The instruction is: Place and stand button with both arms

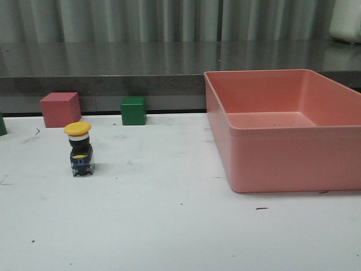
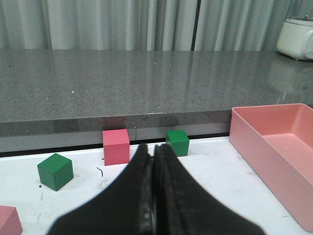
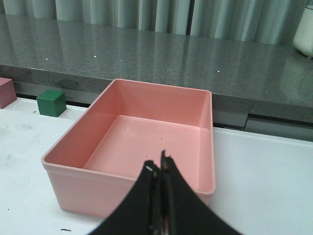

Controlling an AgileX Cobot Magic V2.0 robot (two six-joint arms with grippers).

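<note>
Only the front view shows the button point(image 1: 79, 149): upright on the bench point(image 1: 169, 226), yellow cap up, left of the pink bin point(image 1: 282, 164). Both wrist views miss it; the left gripper point(image 2: 153, 148) and right gripper point(image 3: 162, 164) are closed, empty.

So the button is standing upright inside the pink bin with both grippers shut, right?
Not quite. The button stands upright on the white table, well left of the pink bin, as the front view shows. Both the left gripper and right gripper are shut.
</note>
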